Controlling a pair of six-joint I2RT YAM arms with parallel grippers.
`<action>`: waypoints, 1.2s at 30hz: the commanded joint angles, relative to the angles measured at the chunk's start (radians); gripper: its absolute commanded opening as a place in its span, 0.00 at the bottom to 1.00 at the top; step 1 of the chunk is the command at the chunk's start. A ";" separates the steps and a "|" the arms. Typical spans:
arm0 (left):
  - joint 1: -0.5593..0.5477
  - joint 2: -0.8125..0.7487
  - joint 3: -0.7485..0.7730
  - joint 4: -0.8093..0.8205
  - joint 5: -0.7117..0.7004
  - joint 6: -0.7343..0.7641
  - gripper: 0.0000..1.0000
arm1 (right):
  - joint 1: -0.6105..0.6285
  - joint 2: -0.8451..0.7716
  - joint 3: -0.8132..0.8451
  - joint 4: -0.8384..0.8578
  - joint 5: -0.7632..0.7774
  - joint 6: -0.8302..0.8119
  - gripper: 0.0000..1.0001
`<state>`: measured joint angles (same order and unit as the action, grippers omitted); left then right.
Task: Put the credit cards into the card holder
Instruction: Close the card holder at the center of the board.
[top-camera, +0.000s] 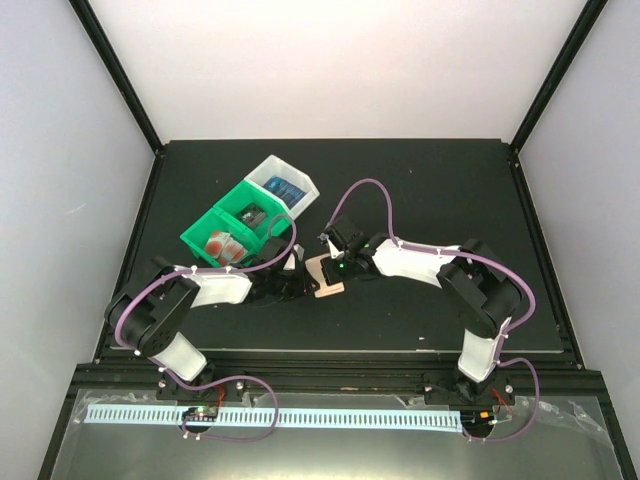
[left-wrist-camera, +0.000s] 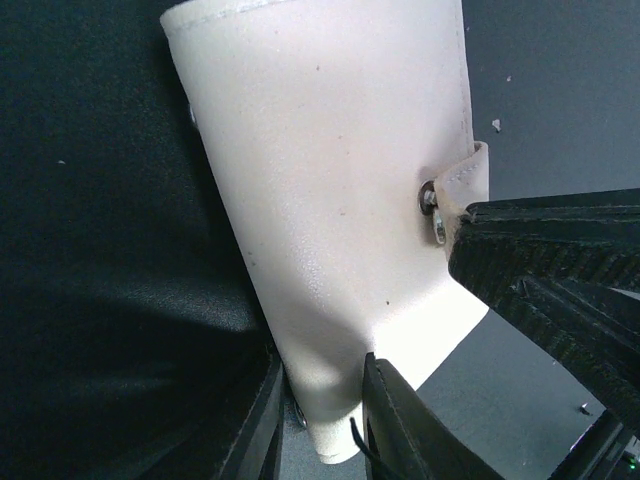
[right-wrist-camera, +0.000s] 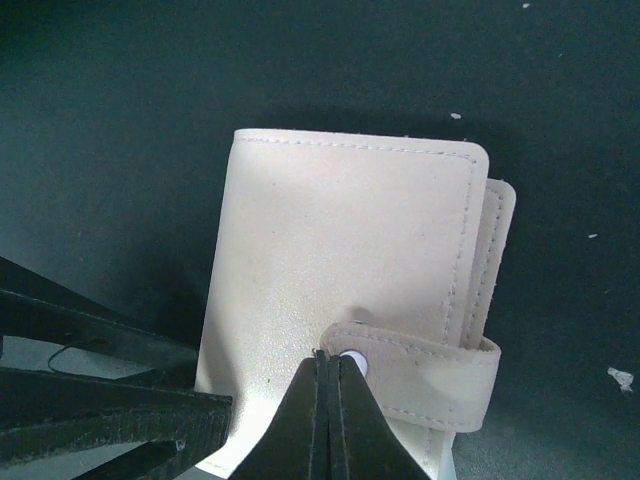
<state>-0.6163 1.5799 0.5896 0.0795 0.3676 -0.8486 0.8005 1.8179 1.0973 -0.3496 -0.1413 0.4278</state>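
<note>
The beige card holder (top-camera: 326, 276) lies closed on the black table between both arms. My left gripper (top-camera: 298, 280) is shut on its near corner: in the left wrist view the card holder (left-wrist-camera: 330, 200) sits between the two fingers (left-wrist-camera: 400, 430). My right gripper (right-wrist-camera: 330, 362) is shut, its tips resting on the end of the snap tab (right-wrist-camera: 430, 375) over the card holder (right-wrist-camera: 340, 240). The credit cards lie in the bins: a blue one (top-camera: 285, 187), a dark one (top-camera: 251, 214), a red one (top-camera: 220, 245).
A white bin (top-camera: 300, 180) and two green bins (top-camera: 215, 222) stand together at the back left of the black table (top-camera: 430, 190). The right gripper's ridged fingers (left-wrist-camera: 560, 260) crowd the left wrist view. White walls enclose the table.
</note>
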 joint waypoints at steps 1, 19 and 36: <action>0.004 0.019 -0.024 -0.055 -0.047 0.010 0.24 | -0.003 -0.032 -0.002 0.029 0.021 0.007 0.01; 0.004 0.019 -0.024 -0.056 -0.052 0.013 0.24 | -0.004 -0.063 -0.028 0.073 0.061 0.031 0.01; 0.005 0.023 -0.022 -0.058 -0.050 0.012 0.24 | -0.003 0.036 0.022 0.015 0.009 0.008 0.01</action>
<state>-0.6163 1.5795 0.5896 0.0792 0.3660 -0.8490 0.8005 1.8332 1.0996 -0.3202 -0.1196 0.4496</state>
